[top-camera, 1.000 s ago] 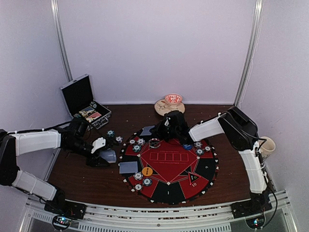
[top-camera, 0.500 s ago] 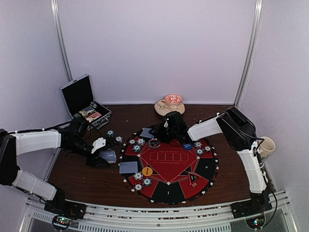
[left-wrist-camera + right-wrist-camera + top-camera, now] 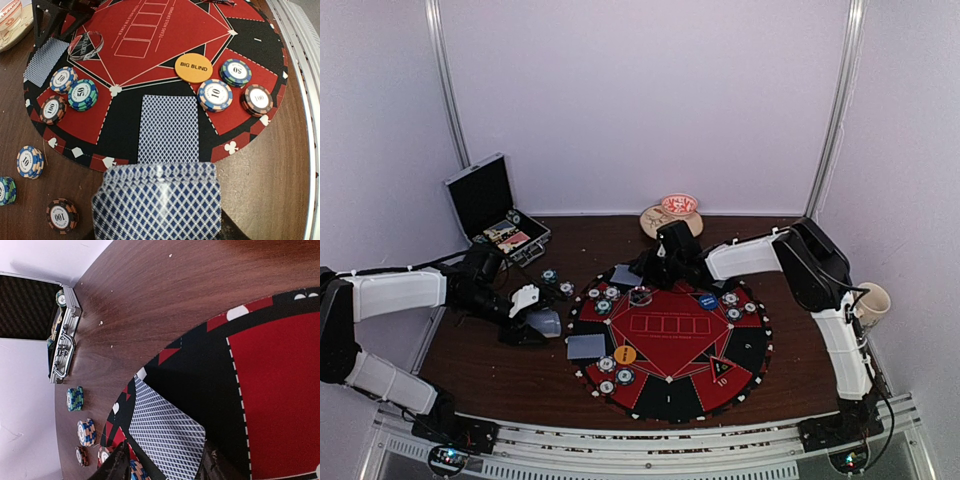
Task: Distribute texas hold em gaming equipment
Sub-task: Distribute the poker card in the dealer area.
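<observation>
- Crowding the table's (image 3: 480,375) 10 o'clock corner with the open black case (image 3: 485,205), hard by the left wall.
- Leaving bare wood free at 7 o'clock, between the near edge and the round mat (image 3: 670,398).
- Pinching a deck (image 3: 157,202) of grey-blue-backed cards in the left gripper (image 3: 532,320), jaws closed on it, just beside the mat's 9 o'clock rim.
- Showing a white diamond lattice across the deck's back.
- Resting loose chip stacks (image 3: 30,162) on the wood at 10 o'clock, apart from the mat.
- Lying face-down on the mat: near card (image 3: 167,127) at 9 o'clock, far card (image 3: 165,432) at 11 o'clock.
- Sitting around the mat's border at 10, 7 and 2 o'clock: striped-edge chips (image 3: 215,95).
- Lying at 8 o'clock, an orange "BIG BLIND" disc (image 3: 193,67), and at 1 o'clock a blue disc (image 3: 708,301).
- Hovering the right gripper (image 3: 165,467) over the far card, fingers parted, clasping nothing.
- Narrowing the 12 o'clock edge with a cup and saucer (image 3: 677,208) by the back wall.
</observation>
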`<state>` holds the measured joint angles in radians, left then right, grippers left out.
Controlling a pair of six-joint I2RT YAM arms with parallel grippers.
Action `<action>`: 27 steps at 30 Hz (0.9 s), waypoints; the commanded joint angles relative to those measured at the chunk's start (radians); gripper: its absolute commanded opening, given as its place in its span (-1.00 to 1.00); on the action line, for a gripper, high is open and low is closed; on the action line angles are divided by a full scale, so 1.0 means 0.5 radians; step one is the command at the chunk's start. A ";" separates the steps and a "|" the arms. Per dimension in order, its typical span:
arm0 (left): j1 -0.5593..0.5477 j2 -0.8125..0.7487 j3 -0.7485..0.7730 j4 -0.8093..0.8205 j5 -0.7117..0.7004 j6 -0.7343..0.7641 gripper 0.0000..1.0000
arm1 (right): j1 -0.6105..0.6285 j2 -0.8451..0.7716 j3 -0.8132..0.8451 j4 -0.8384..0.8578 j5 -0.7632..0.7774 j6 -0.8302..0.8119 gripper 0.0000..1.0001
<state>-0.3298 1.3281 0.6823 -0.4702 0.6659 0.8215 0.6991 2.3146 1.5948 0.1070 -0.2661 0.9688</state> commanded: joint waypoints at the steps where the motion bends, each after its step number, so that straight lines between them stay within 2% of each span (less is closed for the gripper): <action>1: 0.009 0.005 0.004 0.057 0.032 0.025 0.04 | 0.020 -0.007 0.129 -0.162 0.071 -0.071 -0.04; 20: 0.008 0.007 0.004 0.057 0.033 0.023 0.04 | 0.069 0.163 0.389 -0.357 0.099 -0.129 -0.02; 27: 0.007 0.007 0.004 0.055 0.032 0.024 0.04 | 0.071 0.191 0.393 -0.303 0.035 -0.098 -0.24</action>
<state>-0.3298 1.3281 0.6823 -0.4698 0.6659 0.8215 0.7292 2.3867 1.7737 -0.0578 -0.2424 0.9146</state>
